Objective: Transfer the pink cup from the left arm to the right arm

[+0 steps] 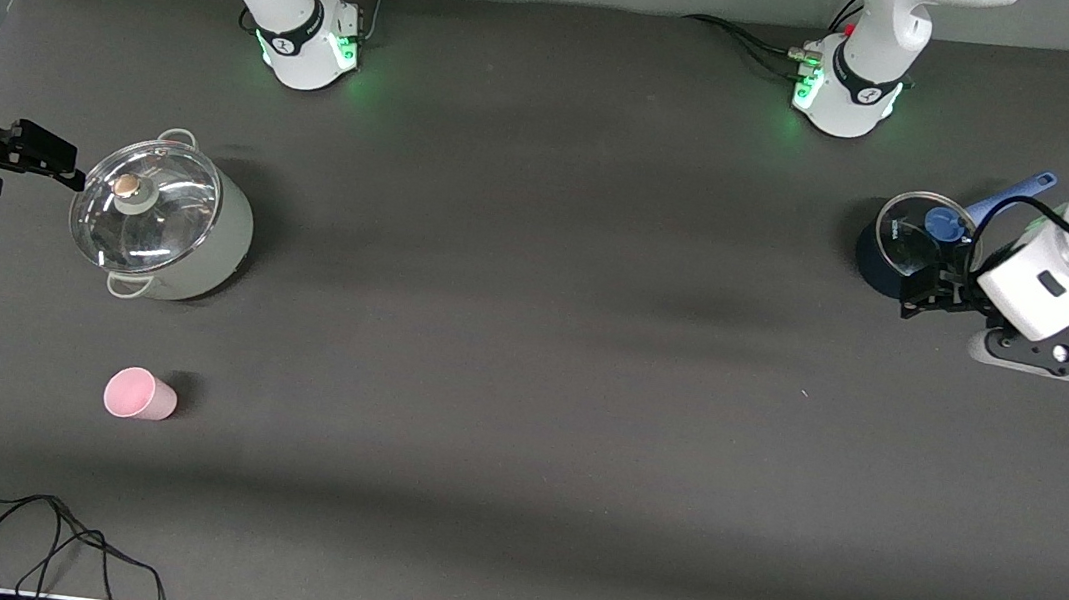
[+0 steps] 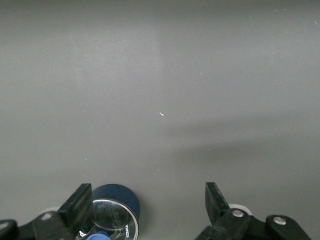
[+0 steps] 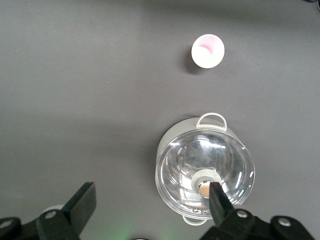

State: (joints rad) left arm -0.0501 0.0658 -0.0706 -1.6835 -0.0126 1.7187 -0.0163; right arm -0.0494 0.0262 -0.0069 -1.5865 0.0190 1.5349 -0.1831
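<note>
The pink cup (image 1: 139, 394) stands mouth up on the dark table at the right arm's end, nearer to the front camera than the pale lidded pot (image 1: 163, 221). It also shows in the right wrist view as a small round cup (image 3: 207, 51). My right gripper (image 1: 67, 166) hovers open beside the pale pot, with nothing between its fingers (image 3: 152, 200). At the left arm's end, my left gripper (image 1: 928, 290) hangs open and empty over the edge of a dark blue lidded pot (image 1: 908, 244). In the left wrist view the left gripper (image 2: 148, 202) has table and part of the dark blue pot between its fingers.
The pale pot (image 3: 205, 170) has a glass lid with a knob. The dark blue pot (image 2: 117, 200) has a glass lid and a blue handle (image 1: 1010, 193). A black cable (image 1: 15, 533) lies looped near the table's front edge at the right arm's end.
</note>
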